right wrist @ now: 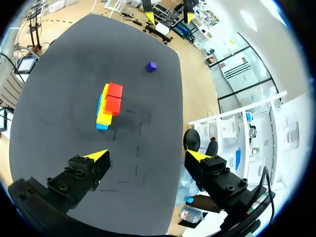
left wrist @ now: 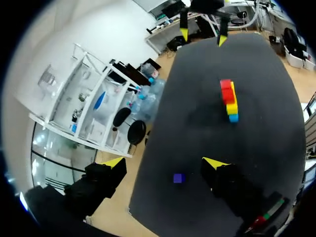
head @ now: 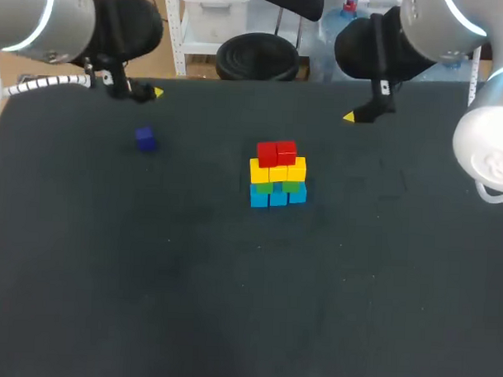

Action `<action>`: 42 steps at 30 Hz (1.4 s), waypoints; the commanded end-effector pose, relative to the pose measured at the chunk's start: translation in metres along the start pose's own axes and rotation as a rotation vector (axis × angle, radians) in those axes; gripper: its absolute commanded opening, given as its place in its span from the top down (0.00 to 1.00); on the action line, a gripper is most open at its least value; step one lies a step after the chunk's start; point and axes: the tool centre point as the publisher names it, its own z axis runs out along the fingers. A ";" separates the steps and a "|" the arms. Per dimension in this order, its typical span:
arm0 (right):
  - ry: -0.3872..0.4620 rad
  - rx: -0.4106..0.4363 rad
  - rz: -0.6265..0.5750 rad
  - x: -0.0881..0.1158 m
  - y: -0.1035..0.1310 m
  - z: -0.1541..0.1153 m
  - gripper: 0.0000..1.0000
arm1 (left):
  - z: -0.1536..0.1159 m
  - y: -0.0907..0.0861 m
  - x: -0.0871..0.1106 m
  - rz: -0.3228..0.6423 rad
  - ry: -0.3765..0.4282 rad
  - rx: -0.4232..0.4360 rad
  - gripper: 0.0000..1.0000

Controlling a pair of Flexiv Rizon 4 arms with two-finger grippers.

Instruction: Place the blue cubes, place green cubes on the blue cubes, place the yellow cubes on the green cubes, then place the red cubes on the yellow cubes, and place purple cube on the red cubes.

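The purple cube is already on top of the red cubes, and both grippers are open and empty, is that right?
Not quite. The purple cube lies alone on the table, apart from the red cubes, as the head view shows. The left gripper and right gripper are open and empty.

red cubes (head: 276,152) | yellow cubes (head: 277,171) | green cubes (head: 293,187) | blue cubes (head: 278,198) | purple cube (head: 145,138) | table (head: 231,304) dark grey

Cube stack (right wrist: 109,106) and lone purple cube (right wrist: 151,66) ahead of open fingers (right wrist: 81,173)
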 end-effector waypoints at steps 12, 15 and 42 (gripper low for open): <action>0.003 0.006 0.002 0.000 0.002 0.000 0.00 | 0.076 -0.008 0.041 -0.132 0.134 0.270 0.00; 0.003 0.006 0.002 0.000 0.002 0.000 0.00 | 0.074 -0.007 0.042 -0.145 0.119 0.254 0.00; -0.207 0.186 0.285 0.017 -0.033 -0.039 0.00 | 0.064 -0.005 0.037 -0.157 0.093 0.230 0.00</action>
